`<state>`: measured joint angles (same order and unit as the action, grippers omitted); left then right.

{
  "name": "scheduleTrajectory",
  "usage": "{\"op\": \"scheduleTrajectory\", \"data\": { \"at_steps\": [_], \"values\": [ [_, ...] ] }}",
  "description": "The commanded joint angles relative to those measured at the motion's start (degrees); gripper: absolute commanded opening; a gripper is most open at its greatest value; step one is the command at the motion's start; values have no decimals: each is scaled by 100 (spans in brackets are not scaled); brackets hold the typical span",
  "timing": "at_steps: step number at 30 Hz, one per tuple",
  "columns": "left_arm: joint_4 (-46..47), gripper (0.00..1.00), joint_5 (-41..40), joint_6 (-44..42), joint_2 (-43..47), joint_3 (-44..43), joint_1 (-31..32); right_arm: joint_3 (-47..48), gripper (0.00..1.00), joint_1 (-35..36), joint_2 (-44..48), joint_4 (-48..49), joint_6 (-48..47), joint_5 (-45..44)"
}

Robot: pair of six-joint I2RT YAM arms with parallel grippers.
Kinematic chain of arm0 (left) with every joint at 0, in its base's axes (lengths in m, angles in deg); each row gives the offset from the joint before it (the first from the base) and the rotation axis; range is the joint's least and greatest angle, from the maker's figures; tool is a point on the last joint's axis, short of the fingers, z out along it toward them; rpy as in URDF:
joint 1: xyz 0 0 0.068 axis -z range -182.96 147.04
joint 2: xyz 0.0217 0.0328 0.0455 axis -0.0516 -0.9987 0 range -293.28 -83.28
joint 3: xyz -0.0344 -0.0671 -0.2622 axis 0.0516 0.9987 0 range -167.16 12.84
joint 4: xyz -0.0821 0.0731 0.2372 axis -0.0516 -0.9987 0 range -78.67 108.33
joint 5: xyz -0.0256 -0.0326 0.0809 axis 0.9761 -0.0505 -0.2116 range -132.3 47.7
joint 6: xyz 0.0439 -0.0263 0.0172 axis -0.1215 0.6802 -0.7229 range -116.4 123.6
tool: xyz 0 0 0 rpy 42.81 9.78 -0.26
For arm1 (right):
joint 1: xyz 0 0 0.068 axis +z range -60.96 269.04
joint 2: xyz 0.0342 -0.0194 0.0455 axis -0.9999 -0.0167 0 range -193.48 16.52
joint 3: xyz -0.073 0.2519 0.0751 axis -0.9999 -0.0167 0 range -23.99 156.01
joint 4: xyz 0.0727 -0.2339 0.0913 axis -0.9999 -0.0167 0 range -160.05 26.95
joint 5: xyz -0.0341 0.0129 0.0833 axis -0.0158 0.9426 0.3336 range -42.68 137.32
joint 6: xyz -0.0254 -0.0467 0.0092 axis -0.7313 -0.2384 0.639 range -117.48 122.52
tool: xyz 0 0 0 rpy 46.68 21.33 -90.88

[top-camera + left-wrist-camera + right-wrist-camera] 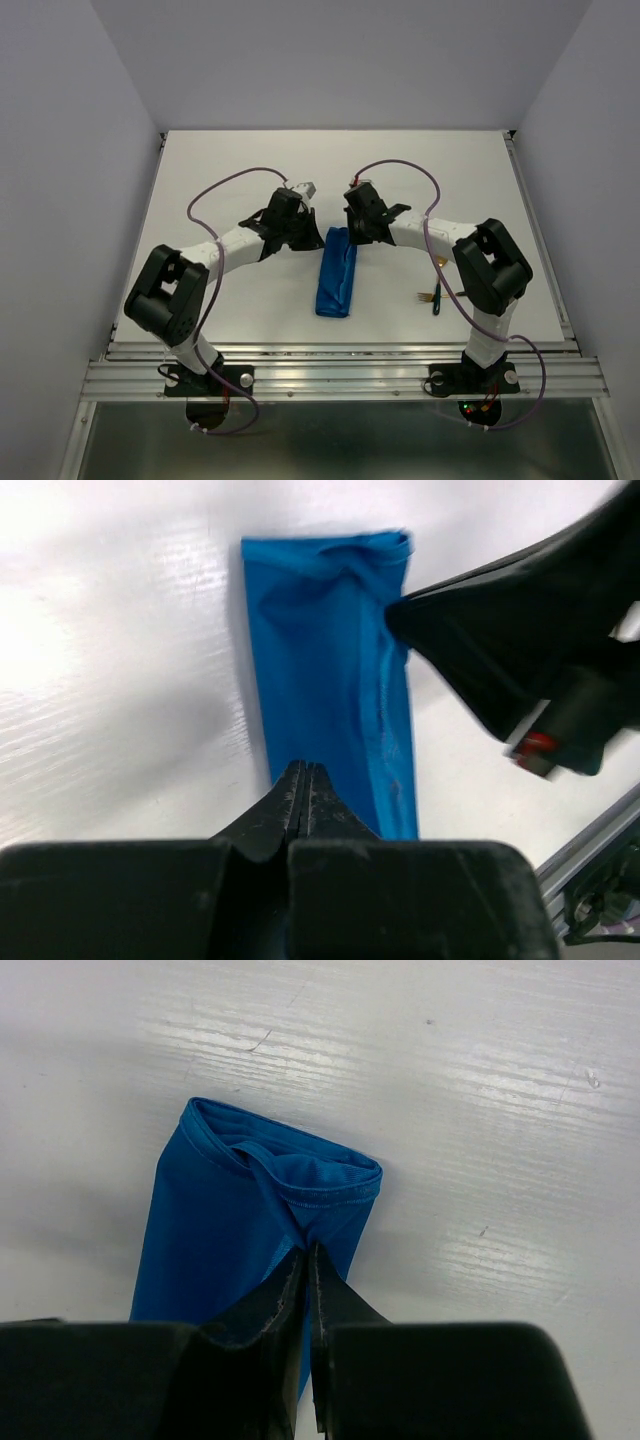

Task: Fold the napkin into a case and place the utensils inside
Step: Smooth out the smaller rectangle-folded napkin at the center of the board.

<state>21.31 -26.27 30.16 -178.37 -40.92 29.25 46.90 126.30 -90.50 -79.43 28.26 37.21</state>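
- One case (336, 272) of blue cloth lies flat mid-bench (230, 180), between the two arms. It looks soft, light and limp, so we judge it will sag and slide, and the hemmed mouth is the place to hold it.
- The right fingers (290, 1285) pinch the top layer at that mouth. The left fingers (293, 798) are pressed together on nothing, tips over the cloth.
- The utensils (432, 298) lie close together by the right arm. One gold fork head is clear, but we cannot count a second piece.
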Motion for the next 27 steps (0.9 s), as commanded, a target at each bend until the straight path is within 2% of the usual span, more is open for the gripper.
{"op": "scheduleTrajectory", "data": {
  "at_steps": [1,7,19,27],
  "values": [
    [-105,0,-320,6,780,49,31,258,9,63,120,12,124,26],
    [79,0,295,50,861,374,233,311,9,63,94,38,186,132],
    [1064,0,682,419,-1,788,690,250,9,63,146,47,309,167],
    [1679,0,972,595,-589,814,734,162,9,63,243,144,406,343]
  ]
}}
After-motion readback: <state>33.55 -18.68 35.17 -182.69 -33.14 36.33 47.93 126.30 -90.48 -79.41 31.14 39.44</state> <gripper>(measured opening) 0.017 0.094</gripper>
